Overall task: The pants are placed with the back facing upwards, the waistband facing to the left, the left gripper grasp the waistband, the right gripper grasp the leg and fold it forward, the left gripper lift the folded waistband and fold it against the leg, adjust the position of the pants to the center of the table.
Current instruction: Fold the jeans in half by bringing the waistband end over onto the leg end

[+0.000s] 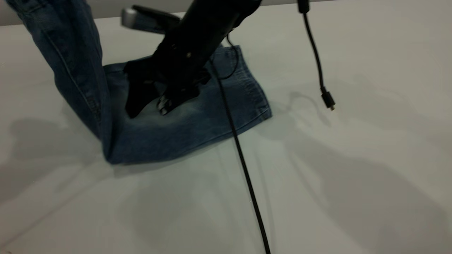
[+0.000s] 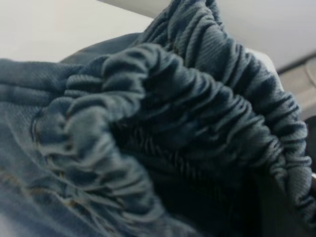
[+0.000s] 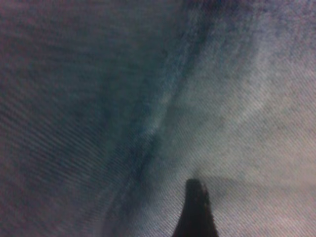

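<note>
Pants [image 1: 169,134]: waistband [image 2: 197,98] end lifted off the table [image 1: 353,176].
Right gripper [image 1: 148,104]: pressing on the leg [image 1: 243,91], grip state unclear.
Left gripper: unseen.

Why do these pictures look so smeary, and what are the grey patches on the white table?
Exterior view: the black right hand over the blue denim pants is motion-blurred; the grey patches on the white table are soft shadows. Left wrist view: the gathered elastic waistband fills the frame, soft at its edges. Right wrist view: denim too close to be sharp.
</note>
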